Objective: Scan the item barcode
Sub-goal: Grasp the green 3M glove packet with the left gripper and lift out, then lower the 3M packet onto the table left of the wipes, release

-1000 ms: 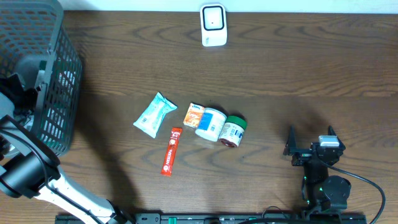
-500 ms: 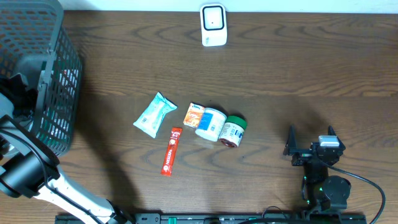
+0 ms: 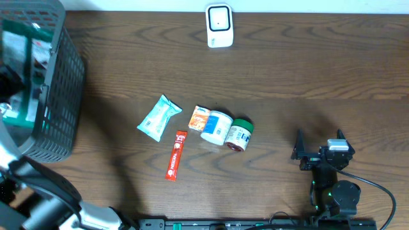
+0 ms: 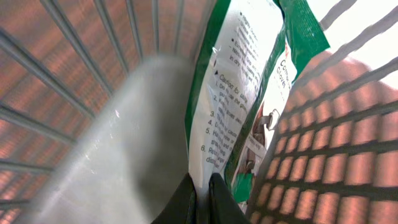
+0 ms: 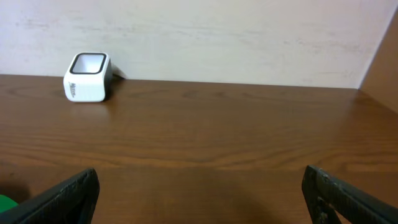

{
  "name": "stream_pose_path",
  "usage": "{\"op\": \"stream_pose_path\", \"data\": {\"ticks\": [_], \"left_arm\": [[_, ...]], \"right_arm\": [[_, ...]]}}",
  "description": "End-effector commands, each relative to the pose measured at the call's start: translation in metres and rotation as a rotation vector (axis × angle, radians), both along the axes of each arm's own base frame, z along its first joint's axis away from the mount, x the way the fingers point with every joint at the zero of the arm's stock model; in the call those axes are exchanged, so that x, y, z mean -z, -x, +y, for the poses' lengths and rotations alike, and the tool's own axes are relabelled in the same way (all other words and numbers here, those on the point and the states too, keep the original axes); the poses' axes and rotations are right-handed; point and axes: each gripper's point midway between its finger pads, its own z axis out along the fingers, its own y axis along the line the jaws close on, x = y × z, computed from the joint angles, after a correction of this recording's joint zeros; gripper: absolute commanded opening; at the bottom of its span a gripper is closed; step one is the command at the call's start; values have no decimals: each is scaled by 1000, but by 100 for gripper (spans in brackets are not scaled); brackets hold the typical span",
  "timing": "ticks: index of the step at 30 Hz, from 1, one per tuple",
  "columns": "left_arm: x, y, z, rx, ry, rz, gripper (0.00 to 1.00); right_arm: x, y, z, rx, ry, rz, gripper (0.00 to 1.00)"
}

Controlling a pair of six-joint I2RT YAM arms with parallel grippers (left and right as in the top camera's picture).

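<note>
Wooden table (image 3: 287, 76) looks as it did; what changed is inside the basket (image 3: 67, 96). Our left gripper (image 4: 202, 190), wide apart a second ago, is now pinched on an edge of a green-and-white packet (image 4: 239, 87), which has come into sight within the basket. Our right gripper (image 5: 200, 190), far right of the basket, has stayed gaping and holds nothing.

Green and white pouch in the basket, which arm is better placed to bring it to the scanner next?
Left. The left hand is shut on the pouch edge inside the basket. The right hand sits open and empty, far across from the basket.
</note>
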Motion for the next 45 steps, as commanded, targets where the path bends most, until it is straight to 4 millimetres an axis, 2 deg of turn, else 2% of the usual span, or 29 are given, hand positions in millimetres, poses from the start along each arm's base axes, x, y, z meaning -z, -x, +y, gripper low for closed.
{"op": "stream_pose_path", "data": {"ticks": [1, 5, 14, 18, 21, 23, 28, 34, 38, 43, 45], "left_arm": [[-48, 4, -4, -69, -4, -109, 7], [-101, 24, -6, -148, -93, -191, 7], [-223, 72, -51, -192, -202, -485, 7], [-259, 94, -82, -172, -202, -592, 7], [-269, 94, -113, -73, -157, -634, 7], [-263, 87, -133, -10, -66, -630, 7], [-234, 71, -192, 190, 137, -537, 7], [-185, 59, -269, 381, 308, -337, 7], [-136, 48, -315, 467, 367, -157, 7], [-68, 44, -343, 471, 349, 91, 8], [-48, 44, -350, 479, 355, 157, 7]], "right_arm": [[2, 0, 3, -11, 4, 6, 99], [2, 0, 3, -12, 4, 6, 99], [2, 0, 3, -11, 4, 6, 99], [2, 0, 3, -11, 4, 5, 99], [2, 0, 3, -11, 4, 6, 99], [2, 0, 3, -11, 4, 5, 99], [2, 0, 3, -11, 4, 6, 99], [2, 0, 3, -11, 4, 6, 99], [2, 0, 3, -11, 4, 5, 99], [2, 0, 3, -11, 4, 5, 99], [2, 0, 3, -11, 4, 6, 99]]}}
